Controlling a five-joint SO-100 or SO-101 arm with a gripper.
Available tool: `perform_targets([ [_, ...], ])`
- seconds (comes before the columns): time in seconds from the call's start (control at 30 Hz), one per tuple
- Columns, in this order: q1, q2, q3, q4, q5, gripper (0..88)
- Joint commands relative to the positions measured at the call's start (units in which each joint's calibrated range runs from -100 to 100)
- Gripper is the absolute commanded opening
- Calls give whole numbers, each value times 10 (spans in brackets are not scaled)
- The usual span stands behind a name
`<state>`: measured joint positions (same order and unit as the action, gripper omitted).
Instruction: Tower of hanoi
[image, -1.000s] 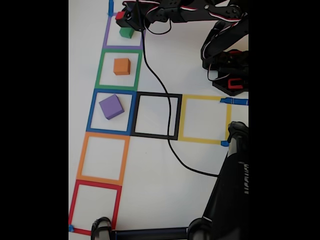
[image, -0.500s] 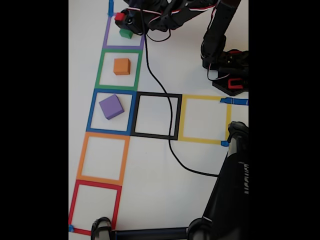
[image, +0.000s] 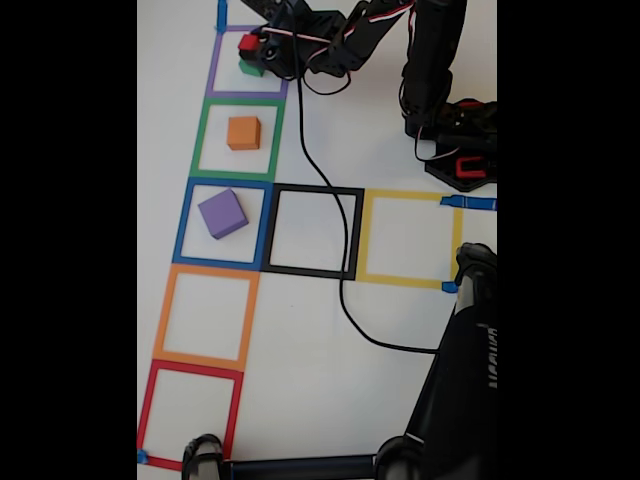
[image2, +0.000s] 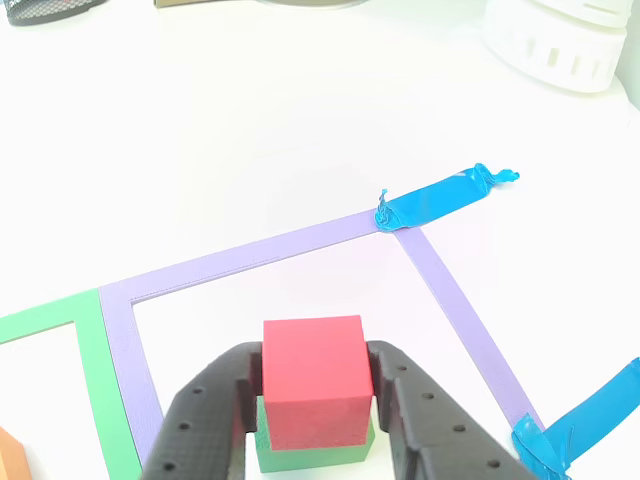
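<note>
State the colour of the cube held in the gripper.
Red: the cube in the gripper shows best in the other view.

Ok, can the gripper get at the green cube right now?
Probably not directly. The gripper is shut on the red cube, which sits right over the green cube inside the purple tape square, covering its top.

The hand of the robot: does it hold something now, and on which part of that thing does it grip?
The hand holds the red cube, one finger on each of its side faces, directly above the green cube.
</note>
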<state>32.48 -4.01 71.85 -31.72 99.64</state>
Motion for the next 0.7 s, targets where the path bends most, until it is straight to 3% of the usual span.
perform_targets([
  [0.0,-9,10,-11,-37,4,9],
  [0.67,-18,54,-38,-63,4,19],
])
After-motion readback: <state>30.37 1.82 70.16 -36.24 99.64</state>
